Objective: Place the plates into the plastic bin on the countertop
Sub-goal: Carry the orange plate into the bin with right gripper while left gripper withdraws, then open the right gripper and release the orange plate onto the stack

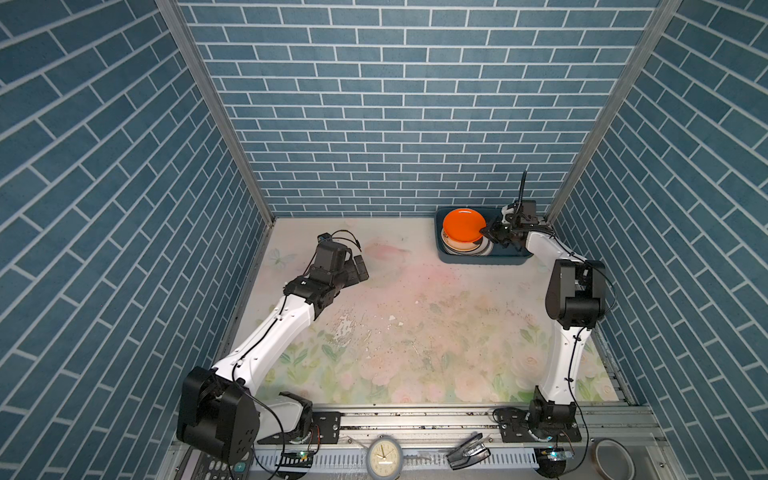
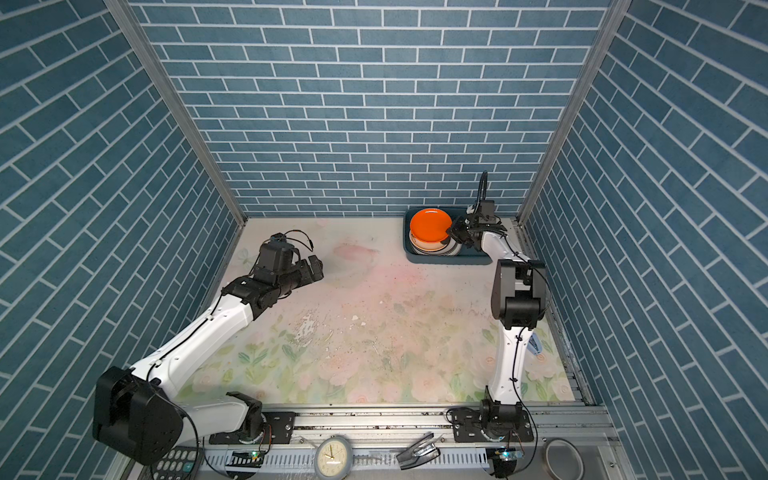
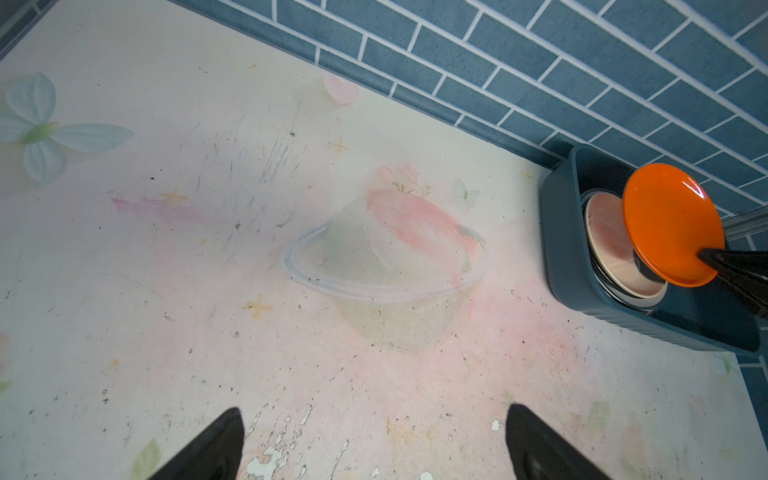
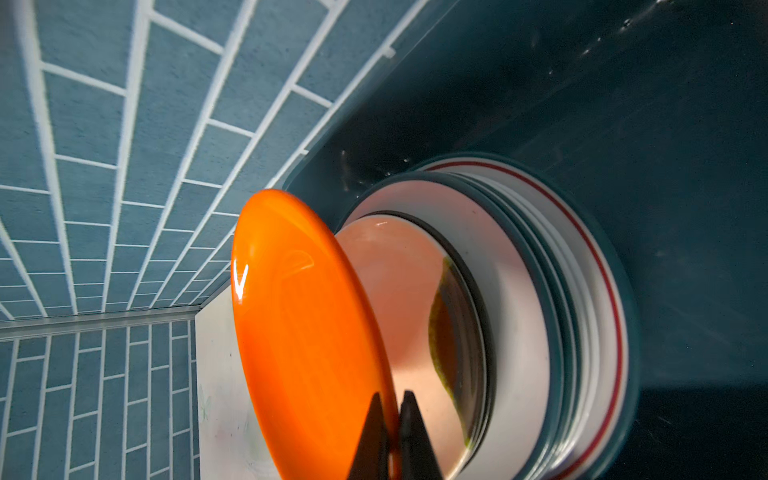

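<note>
The right gripper (image 4: 390,401) pinches the rim of the orange plate (image 4: 299,332), one finger closed on each face of the edge. The plate is tilted and held over the stack of plates (image 4: 528,316) lying in the plastic bin (image 1: 482,260), which stands at the far right of the countertop (image 1: 415,316), against the back wall. Whether the orange plate touches the stack cannot be told. The stacked plates show mostly as nested rims, so their number and most of their patterns are hidden beneath the uppermost pale plate. The left gripper (image 3: 374,409) hangs over the countertop well apart from the bin, its jaws spread wide with nothing between them. Only its fingertips enter the left wrist view.
</note>
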Controlling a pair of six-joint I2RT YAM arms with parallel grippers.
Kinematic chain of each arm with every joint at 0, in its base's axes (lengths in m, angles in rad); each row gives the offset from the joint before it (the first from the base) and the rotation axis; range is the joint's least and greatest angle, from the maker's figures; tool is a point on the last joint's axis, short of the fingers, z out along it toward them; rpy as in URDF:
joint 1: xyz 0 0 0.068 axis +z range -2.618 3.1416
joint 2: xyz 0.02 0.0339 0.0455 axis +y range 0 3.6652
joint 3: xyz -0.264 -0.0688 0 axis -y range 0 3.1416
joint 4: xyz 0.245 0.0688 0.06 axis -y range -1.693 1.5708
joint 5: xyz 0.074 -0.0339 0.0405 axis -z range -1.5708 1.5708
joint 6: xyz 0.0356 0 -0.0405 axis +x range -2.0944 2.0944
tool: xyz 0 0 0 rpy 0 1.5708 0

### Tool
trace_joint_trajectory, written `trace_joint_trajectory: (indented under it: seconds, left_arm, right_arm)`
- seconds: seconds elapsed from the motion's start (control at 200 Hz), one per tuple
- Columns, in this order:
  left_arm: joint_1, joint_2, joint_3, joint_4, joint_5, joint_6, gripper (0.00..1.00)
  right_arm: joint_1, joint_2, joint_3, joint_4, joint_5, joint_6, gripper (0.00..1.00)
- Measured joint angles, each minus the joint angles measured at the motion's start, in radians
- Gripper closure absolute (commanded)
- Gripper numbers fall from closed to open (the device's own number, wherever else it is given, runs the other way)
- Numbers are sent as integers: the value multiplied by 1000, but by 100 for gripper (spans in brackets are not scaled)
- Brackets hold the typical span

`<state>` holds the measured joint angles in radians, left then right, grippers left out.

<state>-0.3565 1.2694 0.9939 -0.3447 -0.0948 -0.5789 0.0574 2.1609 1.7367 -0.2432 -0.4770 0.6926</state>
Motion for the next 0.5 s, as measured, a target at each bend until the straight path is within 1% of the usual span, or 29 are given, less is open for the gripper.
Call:
trace_joint_trajectory:
  seconds: [0.045, 0.095, 0.11, 0.135, 0.175, 0.24, 0.27, 0.335, 0.345, 0.355, 0.5]
  left_arm:
    - [3, 0, 0, -2, -2, 4, 0]
    - [9, 0, 2, -7, -3, 11, 1]
    - [11, 0, 3, -10, -4, 13, 0]
    - [14, 0, 5, -14, -6, 16, 1]
    - [21, 0, 8, -22, -8, 21, 0]
    - [36, -2, 12, -27, -11, 30, 0]
    - [44, -4, 12, -29, -11, 33, 1]
    - [60, -11, 11, -34, -14, 37, 0]
    - [63, -13, 11, -34, -15, 38, 0]
    - [66, -14, 11, -35, -16, 38, 0]
    - [102, -41, 10, -34, -16, 40, 1]
  right_arm:
    - [3, 5, 5, -11, -1, -10, 74]
    - [7, 10, 9, -19, -3, -16, 67]
    - [8, 11, 10, -21, -3, -21, 64]
    - [10, 13, 10, -25, -5, -21, 54]
    - [12, 14, 10, -30, -7, -25, 44]
    - [14, 14, 10, -37, -8, -31, 40]
    - [14, 14, 11, -40, -8, -37, 32]
    - [16, 14, 11, -50, -4, -48, 27]
    - [16, 13, 11, -51, -2, -50, 24]
    - [16, 11, 10, -54, 2, -50, 22]
    - [18, -52, -40, -79, 41, -74, 20]
